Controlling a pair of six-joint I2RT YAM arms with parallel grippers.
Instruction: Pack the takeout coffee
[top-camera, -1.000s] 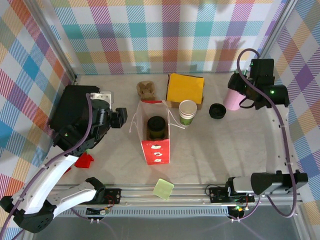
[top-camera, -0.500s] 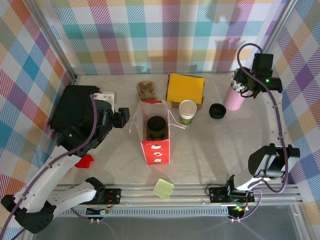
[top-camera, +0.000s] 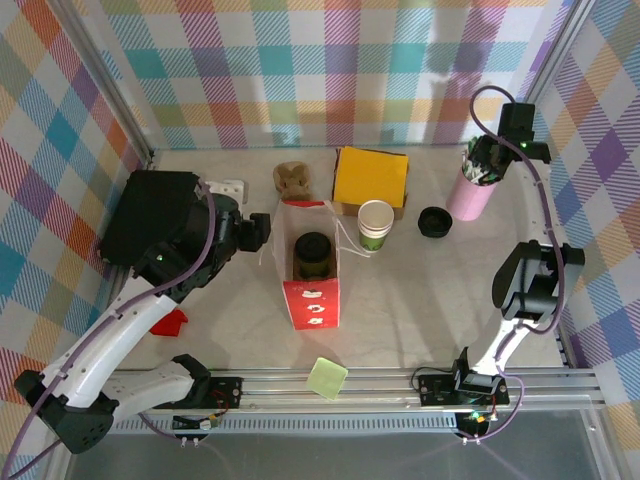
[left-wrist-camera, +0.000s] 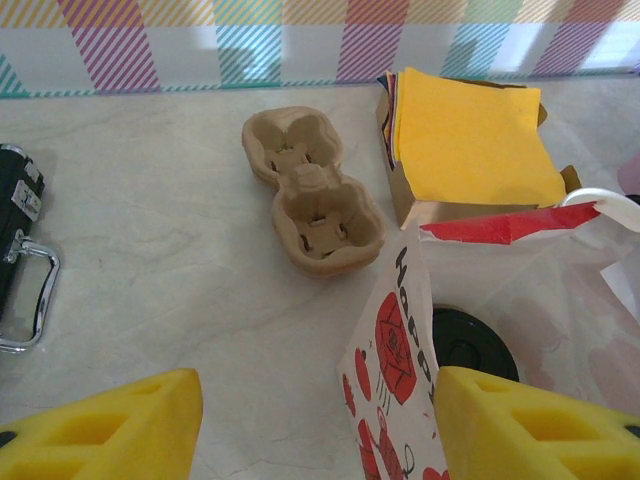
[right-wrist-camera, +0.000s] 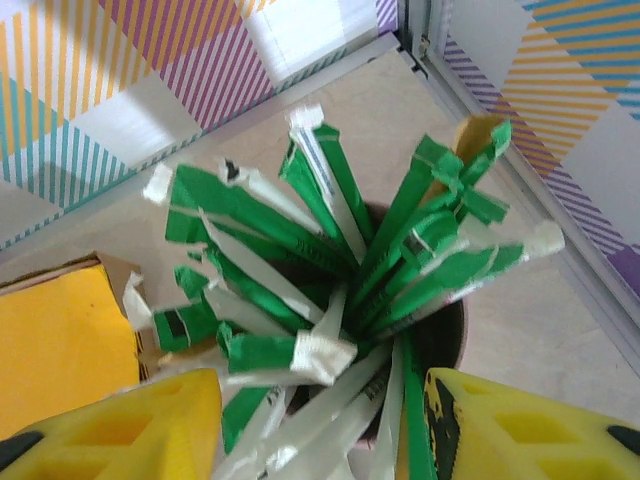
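The takeout coffee (top-camera: 376, 224) stands inside the red bag. The left gripper (left-wrist-camera: 318, 420) gapes at the bag's ten o'clock, and the right gripper (right-wrist-camera: 322, 425) gapes over the pink cup (top-camera: 465, 205).

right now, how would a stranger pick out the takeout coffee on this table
Start at the red-and-white paper bag mid-table. Inside it stands the takeout coffee cup. It is a cup closed with a black lid, unlike the loose round black lid and the pink cup further right.
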